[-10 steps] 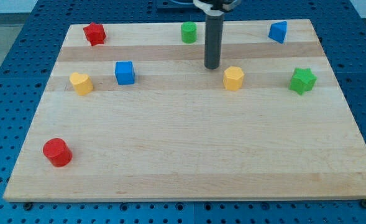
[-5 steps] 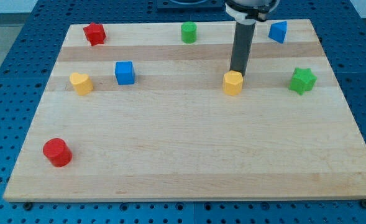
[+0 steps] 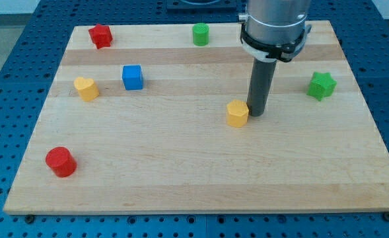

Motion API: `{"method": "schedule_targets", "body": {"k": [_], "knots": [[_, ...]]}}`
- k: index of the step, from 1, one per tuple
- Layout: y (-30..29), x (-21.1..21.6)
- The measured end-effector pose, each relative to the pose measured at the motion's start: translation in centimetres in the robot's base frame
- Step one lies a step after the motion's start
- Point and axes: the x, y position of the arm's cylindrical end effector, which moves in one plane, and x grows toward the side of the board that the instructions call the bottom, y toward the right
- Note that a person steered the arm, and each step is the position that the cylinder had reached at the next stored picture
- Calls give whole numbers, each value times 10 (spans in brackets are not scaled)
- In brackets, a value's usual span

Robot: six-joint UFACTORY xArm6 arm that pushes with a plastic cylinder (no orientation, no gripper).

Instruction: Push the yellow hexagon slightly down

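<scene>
The yellow hexagon (image 3: 237, 113) lies on the wooden board (image 3: 194, 165), a little right of the middle. My tip (image 3: 256, 113) rests on the board right next to the hexagon's right side, touching or nearly touching it. The rod rises from there toward the view's top, and the arm's grey body covers the board's top right part.
A yellow heart-shaped block (image 3: 86, 88) and a blue cube (image 3: 133, 77) sit at the left. A red block (image 3: 100, 35) and a green cylinder (image 3: 201, 33) lie along the top edge. A green star (image 3: 321, 86) sits at the right, a red cylinder (image 3: 61, 161) at the bottom left.
My tip has moved from left of and above the hexagon to behind it and then to its right side. The yellow hexagon has slid down and a little left. The blue block at the top right is now hidden by the arm.
</scene>
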Motion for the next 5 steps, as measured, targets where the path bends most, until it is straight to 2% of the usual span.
{"method": "schedule_targets", "body": {"k": [5], "knots": [[-47,-12]]}}
